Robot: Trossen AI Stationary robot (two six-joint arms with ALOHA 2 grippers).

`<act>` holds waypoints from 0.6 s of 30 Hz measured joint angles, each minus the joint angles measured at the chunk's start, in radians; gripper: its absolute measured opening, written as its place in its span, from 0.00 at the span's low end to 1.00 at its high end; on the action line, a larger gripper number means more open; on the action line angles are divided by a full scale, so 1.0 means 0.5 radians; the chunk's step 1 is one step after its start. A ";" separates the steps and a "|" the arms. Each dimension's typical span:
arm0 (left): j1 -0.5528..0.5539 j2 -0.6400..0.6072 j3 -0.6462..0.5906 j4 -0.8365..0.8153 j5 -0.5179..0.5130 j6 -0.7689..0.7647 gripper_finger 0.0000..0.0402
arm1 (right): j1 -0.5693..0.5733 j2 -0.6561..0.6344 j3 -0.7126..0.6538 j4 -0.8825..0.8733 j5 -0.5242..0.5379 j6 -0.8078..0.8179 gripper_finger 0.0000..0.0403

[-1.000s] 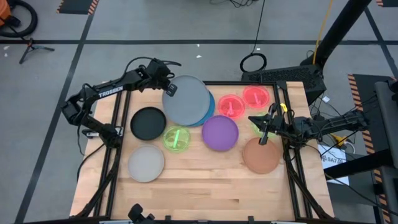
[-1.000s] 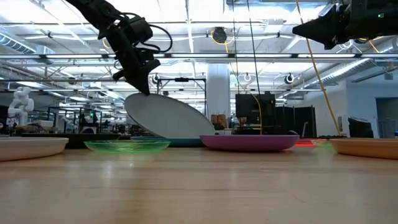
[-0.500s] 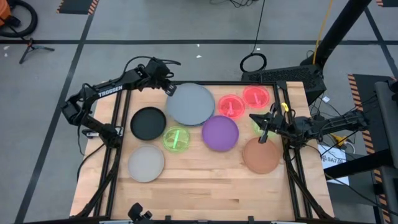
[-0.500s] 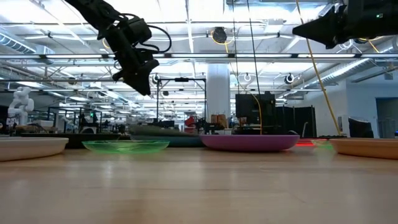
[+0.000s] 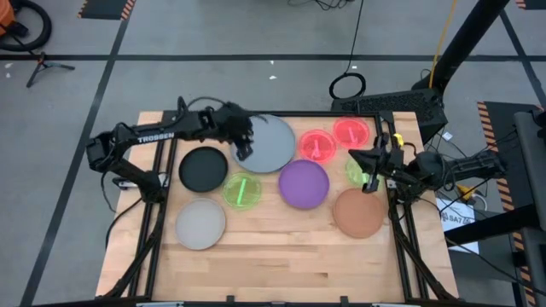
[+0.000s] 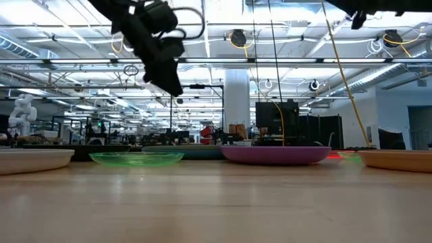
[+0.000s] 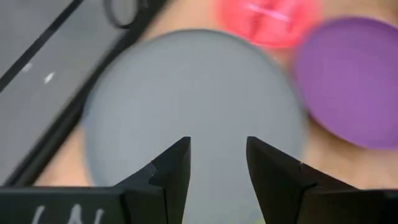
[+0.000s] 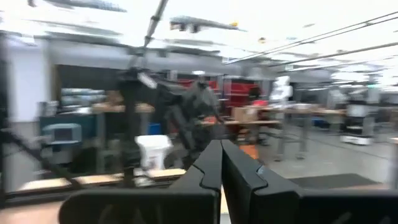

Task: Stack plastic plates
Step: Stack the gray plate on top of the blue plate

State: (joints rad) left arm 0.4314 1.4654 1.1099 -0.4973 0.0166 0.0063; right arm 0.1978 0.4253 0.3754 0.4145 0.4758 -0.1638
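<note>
Inspector: On the worktop [image 5: 281,247], which plates, by size?

Clerk: Large grey plate [image 5: 271,141] lies flat at the back; purple plate [image 5: 303,183], brown plate [image 5: 358,213], black plate [image 5: 203,168] and pale grey plate [image 5: 200,223] are medium; green plate [image 5: 242,190] and two pink-red plates [image 5: 317,146] are small.

Inspector: Claws?

Clerk: Left claw [image 7: 217,165] hovers over the large grey plate, fingers apart, empty. Right claw [image 5: 368,182] is raised near the brown plate, fingers together.

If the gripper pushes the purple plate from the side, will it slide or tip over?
The purple plate would probably slide: in the low view it sits flat and shallow on the smooth wooden table. Tipping seems unlikely, since it is wide and low. It would likely bump the brown plate lying close beside it.
</note>
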 joint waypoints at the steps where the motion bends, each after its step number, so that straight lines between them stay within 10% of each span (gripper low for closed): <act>1: -0.064 0.000 0.000 0.000 0.001 0.035 0.40 | 0.000 0.032 0.021 -0.004 -0.057 0.032 0.00; 8: -0.429 -0.002 -0.202 0.253 0.004 0.487 0.40 | 0.001 0.306 0.219 0.008 -0.117 0.030 0.00; 18: -0.503 -0.001 -0.549 0.896 0.005 0.260 0.40 | 0.001 0.556 0.281 -0.015 -0.117 -0.138 0.00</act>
State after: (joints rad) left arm 0.1799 1.4651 0.8352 -0.0493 0.0193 0.1363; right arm 0.1982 0.7033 0.5159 0.4072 0.4175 -0.2329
